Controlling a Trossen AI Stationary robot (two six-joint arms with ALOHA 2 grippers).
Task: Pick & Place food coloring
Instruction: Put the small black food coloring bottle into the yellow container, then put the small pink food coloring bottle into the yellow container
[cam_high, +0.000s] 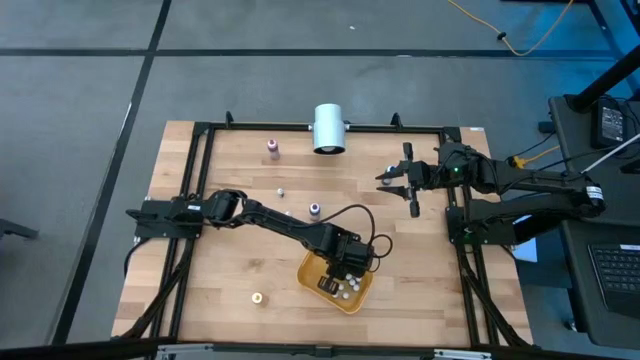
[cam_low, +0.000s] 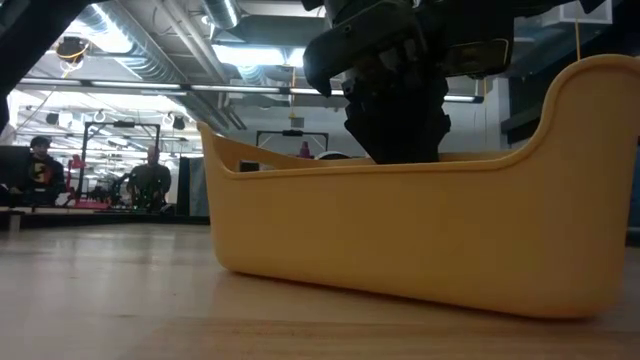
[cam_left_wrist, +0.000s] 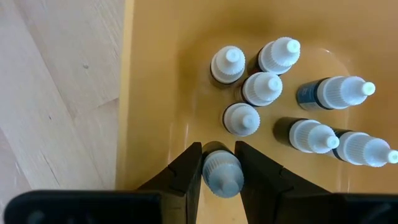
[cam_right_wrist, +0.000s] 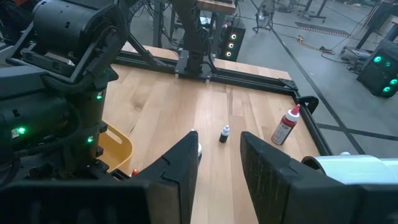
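The orange tray (cam_high: 360, 297) sits toward the table's near edge. My left gripper (cam_left_wrist: 217, 150) reaches down into it (cam_low: 395, 120) and is shut on one tiny food coloring bottle (cam_left_wrist: 222, 175) with a whitish cap. Several more white-capped bottles (cam_left_wrist: 261, 88) stand or lie on the tray floor. Other small bottles stand on the wood: a pink-topped one (cam_high: 272, 148), a dark one (cam_high: 314, 210) and a yellowish one (cam_high: 257, 297). My right gripper (cam_high: 400, 180) waits open above the table's far right part. My left gripper pinches the bottle between its two fingers (cam_left_wrist: 188, 177), at the ribbed whitish cap (cam_left_wrist: 222, 168). The fingers come from above, pointing down into the tray. The bottle stands upright between them; whether its base rests on the tray floor is hidden by the bottle itself.
A big white cylinder (cam_high: 328, 128) lies at the far edge. A tiny white piece (cam_high: 281, 192) rests near the table's middle. A black frame (cam_high: 200, 135) borders the table. The right wrist view shows a red bottle with a white top (cam_right_wrist: 285, 128) by the frame.
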